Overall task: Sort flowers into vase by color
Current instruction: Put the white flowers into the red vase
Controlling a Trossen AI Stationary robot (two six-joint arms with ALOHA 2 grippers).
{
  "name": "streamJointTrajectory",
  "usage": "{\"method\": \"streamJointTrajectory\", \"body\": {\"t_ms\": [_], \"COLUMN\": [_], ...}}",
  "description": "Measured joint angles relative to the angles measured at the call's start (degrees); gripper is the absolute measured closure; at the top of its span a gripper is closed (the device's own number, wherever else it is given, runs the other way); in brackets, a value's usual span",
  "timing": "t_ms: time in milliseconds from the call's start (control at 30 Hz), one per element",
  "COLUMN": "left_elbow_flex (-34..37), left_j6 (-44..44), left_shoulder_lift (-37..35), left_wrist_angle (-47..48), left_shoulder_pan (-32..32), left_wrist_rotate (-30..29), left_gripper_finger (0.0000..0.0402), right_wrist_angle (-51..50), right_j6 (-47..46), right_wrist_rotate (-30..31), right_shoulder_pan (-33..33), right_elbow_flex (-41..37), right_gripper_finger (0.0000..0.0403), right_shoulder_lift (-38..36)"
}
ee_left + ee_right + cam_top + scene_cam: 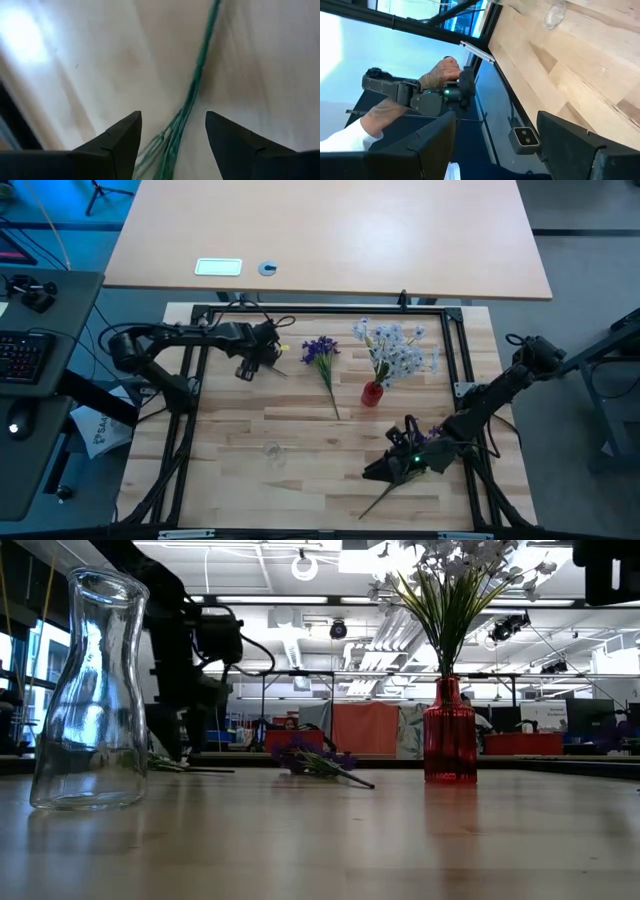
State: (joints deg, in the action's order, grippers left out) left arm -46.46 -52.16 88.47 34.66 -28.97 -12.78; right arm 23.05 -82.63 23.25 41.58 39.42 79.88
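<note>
On table, purple flower sprig lying flat, thin green stem

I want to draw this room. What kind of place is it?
Probably a robotics lab or workshop: two robot arms work at a wooden table, a keyboard sits beside it, and bare ceiling pipes and equipment racks fill the background.

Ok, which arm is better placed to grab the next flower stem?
Left. The left gripper is open, with its fingers on either side of a thin green flower stem lying on the wooden table. The open right gripper has nothing between its fingers.
</note>
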Motion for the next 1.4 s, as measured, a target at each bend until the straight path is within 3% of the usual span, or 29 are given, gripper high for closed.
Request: {"method": "streamJointTrajectory", "body": {"t_ms": [167, 400, 500, 633, 700, 867, 1100, 1233, 1400], "left_elbow_flex": [-0.01, -0.43, -0.32, -0.13, -0.13, -0.44, -5.56, -10.81, -20.15], "left_j6": [-5.44, -3.14, -1.55, 2.09, 5.21, 11.58, 22.92, 30.17, 39.78], "left_shoulder_lift": [3.63, 7.17, 6.86, 5.95, 5.15, -0.12, -14.44, -22.81, -27.63], "left_wrist_angle": [-0.14, 0.83, 1.99, 3.71, 4.09, 7.22, 8.75, 9.92, 14.8], "left_shoulder_pan": [-2.21, -3.5, -3.66, -3.86, -4.13, -3.46, -3.36, -1.12, 6.86], "left_wrist_rotate": [0.09, 0.96, 3.45, 5.92, 7.43, 11.91, 16.12, 16.53, 12.13], "left_gripper_finger": [0.0195, 0.0206, 0.0253, 0.037, 0.0387, 0.0398, 0.04, 0.0401, 0.0401], "right_wrist_angle": [0.02, 1.38, 2.72, 2.68, 2.55, 2.51, 2.44, 1.77, -3.72], "right_j6": [-0.01, -2.26, -2.14, 0.92, 3.03, 7.49, 13.26, 24.39, 40.7], "right_wrist_rotate": [0.27, 0.26, 0.24, -1.58, -2.72, -6.35, -8.94, -9.74, -10.89], "right_shoulder_pan": [0.0, 0.02, 0.04, 0.04, 0.02, 0.02, -0.46, -2.38, -6.86], "right_elbow_flex": [0.0, 0.0, 0.41, 2.86, 4.17, 8.13, 15.49, 21.77, 31.41], "right_gripper_finger": [0.0128, 0.0128, 0.0128, 0.0128, 0.0128, 0.0128, 0.0128, 0.0128, 0.0128], "right_shoulder_lift": [0.0, 0.0, 0.0, 0.02, 0.02, 0.02, 0.02, 0.02, 0.02]}}
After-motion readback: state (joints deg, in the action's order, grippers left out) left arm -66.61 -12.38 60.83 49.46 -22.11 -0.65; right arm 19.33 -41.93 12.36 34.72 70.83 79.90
